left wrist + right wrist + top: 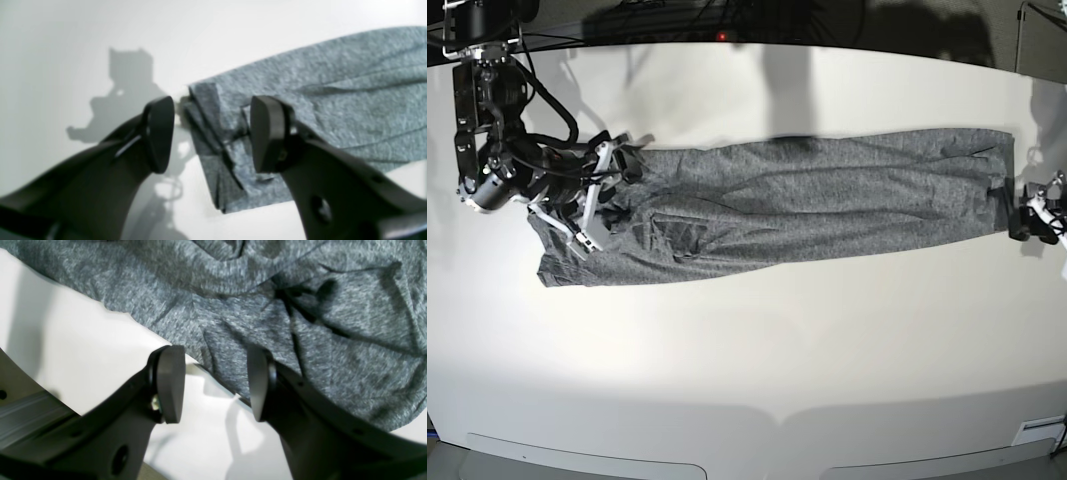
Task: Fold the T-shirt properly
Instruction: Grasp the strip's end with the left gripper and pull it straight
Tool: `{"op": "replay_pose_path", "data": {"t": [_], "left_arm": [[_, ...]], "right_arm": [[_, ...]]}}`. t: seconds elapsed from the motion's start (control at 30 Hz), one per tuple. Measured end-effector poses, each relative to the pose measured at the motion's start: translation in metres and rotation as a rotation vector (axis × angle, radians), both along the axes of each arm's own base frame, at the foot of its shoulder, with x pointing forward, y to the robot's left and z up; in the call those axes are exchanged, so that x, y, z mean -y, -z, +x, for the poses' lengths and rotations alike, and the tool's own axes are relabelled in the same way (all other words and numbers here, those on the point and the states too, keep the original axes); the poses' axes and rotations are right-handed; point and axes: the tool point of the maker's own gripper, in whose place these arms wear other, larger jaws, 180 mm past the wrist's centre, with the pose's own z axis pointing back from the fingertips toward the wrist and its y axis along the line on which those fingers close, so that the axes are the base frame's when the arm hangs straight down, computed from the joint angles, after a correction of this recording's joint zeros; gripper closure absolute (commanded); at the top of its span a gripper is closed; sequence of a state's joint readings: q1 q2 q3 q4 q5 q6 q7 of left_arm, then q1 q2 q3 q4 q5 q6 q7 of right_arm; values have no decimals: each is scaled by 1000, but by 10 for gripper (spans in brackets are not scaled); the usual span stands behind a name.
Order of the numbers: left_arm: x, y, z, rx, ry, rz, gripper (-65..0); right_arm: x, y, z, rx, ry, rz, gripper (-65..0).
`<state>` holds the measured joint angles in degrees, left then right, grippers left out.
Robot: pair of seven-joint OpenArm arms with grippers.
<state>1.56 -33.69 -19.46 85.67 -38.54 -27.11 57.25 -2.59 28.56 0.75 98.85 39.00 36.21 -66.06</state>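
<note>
The heather-grey T-shirt [807, 200] lies in a long folded band across the white table [747, 360], from left to right. My right gripper [215, 383] is open, its fingers straddling the shirt's wrinkled edge [233, 306] well above the table. In the base view it sits over the shirt's left end [597, 200]. My left gripper [213, 133] is open, with the shirt's folded, layered end [227, 140] between and below its fingers. In the base view it sits at the shirt's right end [1019, 215].
Dark cables and gear [727, 15] line the table's far edge, with a small red light [720, 37]. The right arm's body [487, 150] stands at the far left. A grey rail [23, 416] shows at the table's edge in the right wrist view.
</note>
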Motion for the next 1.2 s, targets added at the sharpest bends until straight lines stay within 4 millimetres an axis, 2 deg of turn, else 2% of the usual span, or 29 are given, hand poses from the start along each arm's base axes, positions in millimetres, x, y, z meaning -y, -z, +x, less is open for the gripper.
{"op": "replay_pose_path", "data": {"t": [0.17,0.27,0.47,0.63,0.8,0.93,1.2], "left_arm": [[-35,36,-22,-109,-86,-33,-356],[-39,55,-36,-162,-121,-158,-356],[-23,67,-39,-162,-136,-421,-356],[-12,81,-43,-166,-189,-514,-356],[19,88,-45,-198,-148,-597,-356],[36,90,-50,-239,-115,-639,-356],[35,85,-51,-244,-111,-666,-342]], "right_arm": [[1,3,-5,-19,-2,-9,-302],[1,3,-4,-18,-2,-8,-302],[-7,-1,-6,-23,-7,44,-302],[-7,0,-6,-23,-7,43,-302],[-7,0,-6,-23,-7,44,-302],[-7,0,-6,-23,-7,43,-302],[-7,0,-6,-23,-7,43,-302]]}}
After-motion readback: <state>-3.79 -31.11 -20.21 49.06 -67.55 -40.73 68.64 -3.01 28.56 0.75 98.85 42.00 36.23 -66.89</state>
